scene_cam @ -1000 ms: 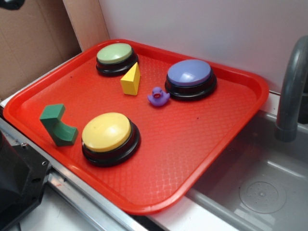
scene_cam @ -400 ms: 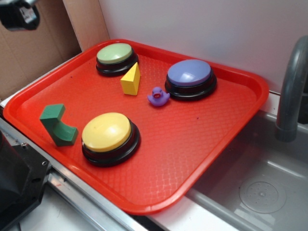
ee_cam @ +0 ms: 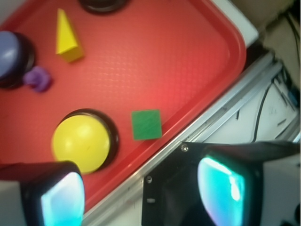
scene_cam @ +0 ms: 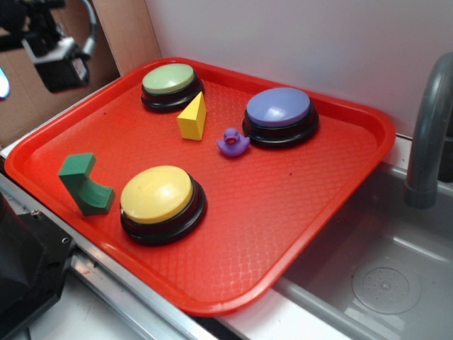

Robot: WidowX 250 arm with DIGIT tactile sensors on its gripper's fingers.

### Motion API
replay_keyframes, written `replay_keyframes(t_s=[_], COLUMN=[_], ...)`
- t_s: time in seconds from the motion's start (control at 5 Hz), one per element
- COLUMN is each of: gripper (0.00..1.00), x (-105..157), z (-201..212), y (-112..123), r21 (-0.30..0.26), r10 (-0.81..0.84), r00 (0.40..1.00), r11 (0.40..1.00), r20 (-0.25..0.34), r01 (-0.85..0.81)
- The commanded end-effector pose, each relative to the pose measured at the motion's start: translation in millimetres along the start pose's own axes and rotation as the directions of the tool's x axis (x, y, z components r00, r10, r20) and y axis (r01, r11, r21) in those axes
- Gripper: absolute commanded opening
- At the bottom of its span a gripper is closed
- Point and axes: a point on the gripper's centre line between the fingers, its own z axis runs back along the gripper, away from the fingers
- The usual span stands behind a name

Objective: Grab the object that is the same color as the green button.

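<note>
The green block (scene_cam: 85, 185) stands upright near the front left edge of the red tray (scene_cam: 283, 212), just beside the yellow button (scene_cam: 161, 202), with nothing touching it. The green button (scene_cam: 170, 85) sits at the tray's back left corner, next to the yellow wedge (scene_cam: 192, 117). The gripper (scene_cam: 55, 49) hangs above the tray's left edge, well apart from the block, its fingers (ee_cam: 61, 197) spread wide and empty.

Red tray (scene_cam: 297, 241) lies beside a grey sink (scene_cam: 382, 283). Resting on the tray: green button (scene_cam: 170, 79), purple button (scene_cam: 279, 108), yellow button (scene_cam: 157, 194), yellow wedge (scene_cam: 193, 117), purple duck (scene_cam: 232, 142), dark green block (scene_cam: 83, 185) near the yellow button.
</note>
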Motion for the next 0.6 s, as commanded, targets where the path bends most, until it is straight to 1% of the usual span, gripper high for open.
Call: replay_keyframes(t_s=[0.0,0.2,0.4], gripper=[1.00,1.00,1.00], x=[6.6,10.1,14.3], z=[-38.2,-54.8,-71.6], y=[8.7,11.9,10.2], r21=[0.001,0.003,0.002], r10=[0.146,0.169,0.158], r00=[0.987,0.983,0.985], r11=[0.989,0.986,0.987], r20=[0.065,0.069,0.068], r01=[-0.146,-0.169,-0.159])
